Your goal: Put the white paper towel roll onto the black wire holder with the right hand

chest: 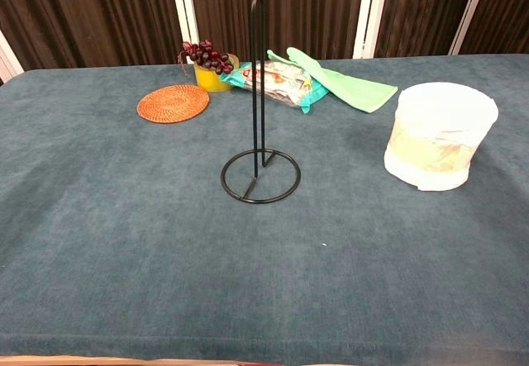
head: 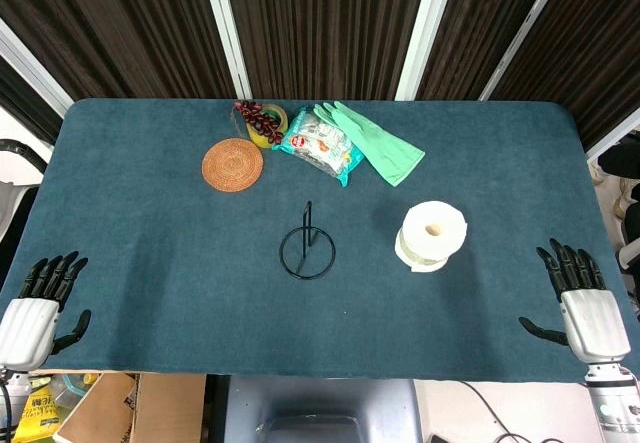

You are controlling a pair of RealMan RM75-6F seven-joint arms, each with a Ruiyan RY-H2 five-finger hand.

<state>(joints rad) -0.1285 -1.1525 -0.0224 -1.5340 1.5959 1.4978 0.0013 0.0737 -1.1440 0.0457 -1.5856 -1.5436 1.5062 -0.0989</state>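
The white paper towel roll (head: 432,234) (chest: 439,135) stands upright on the blue tablecloth, right of centre. The black wire holder (head: 307,244) (chest: 259,135) stands at the table's middle, its ring base flat and its thin post upright, a short gap left of the roll. My right hand (head: 580,300) hovers over the table's right front edge, fingers spread and holding nothing, well to the right of the roll. At the left front edge hovers my left hand (head: 40,303), likewise spread and empty. Neither hand shows in the chest view.
Along the back of the table sit an orange woven coaster (head: 232,164) (chest: 173,102), a yellow cup with dark grapes (head: 262,121) (chest: 208,64), a snack packet (head: 320,147) (chest: 277,80) and a green rubber glove (head: 375,141) (chest: 343,81). A cardboard box (head: 130,408) lies below the front edge.
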